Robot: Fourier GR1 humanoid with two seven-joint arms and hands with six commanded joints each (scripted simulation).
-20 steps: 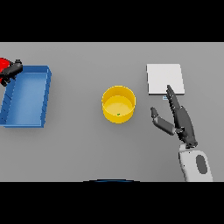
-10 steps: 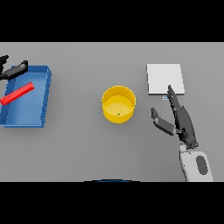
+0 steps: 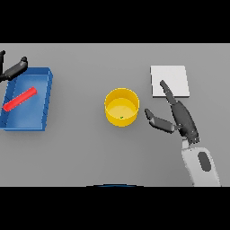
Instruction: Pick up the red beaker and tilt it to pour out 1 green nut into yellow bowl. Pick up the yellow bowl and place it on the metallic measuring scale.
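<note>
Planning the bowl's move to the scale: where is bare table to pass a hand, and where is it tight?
Bare table lies between the blue tray and the yellow bowl, and along the near edge. It is tight right of the bowl: the right hand sits there, fingers reaching over the metallic measuring scale.

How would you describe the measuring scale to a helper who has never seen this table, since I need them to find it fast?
Start at the yellow bowl in the middle of the grey table and look toward the robot's right side, slightly farther back. There lies the metallic measuring scale, just beyond the fingertips of the open right hand. It is the only flat, pale, square slab; the other containers are coloured and walled.
</note>
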